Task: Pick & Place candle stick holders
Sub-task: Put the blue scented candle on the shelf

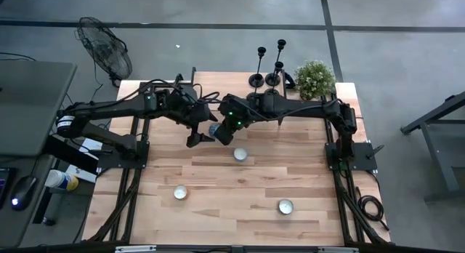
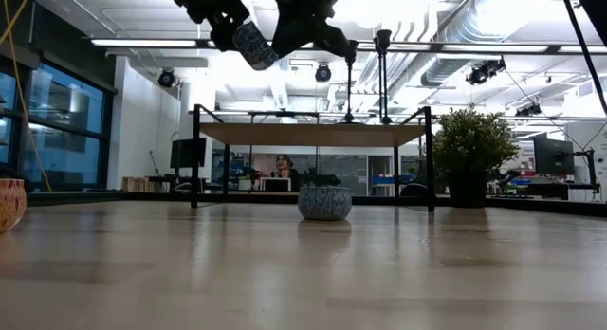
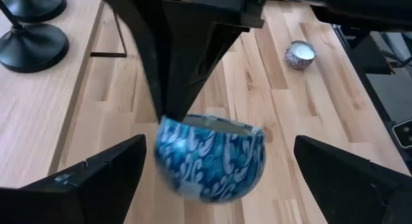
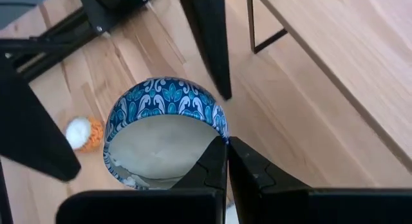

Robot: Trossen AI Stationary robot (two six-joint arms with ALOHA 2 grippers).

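My right gripper is shut on a blue patterned candle tin holding white wax, high above the table's middle. My left gripper is open. Its fingers stand on either side of the tin and do not touch it. The black candle stick holders stand on their round bases at the table's far edge, with no gripper on them. My right gripper pinches the tin's rim between its two fingertips, on the side nearest the gripper. The fingers slant down from above. The tin hangs tilted below them, well clear of the table.
Three small candle tins sit on the wooden table; two show in the low view. A potted plant stands at the far right beside the holders. A fan stands beyond the far left corner.
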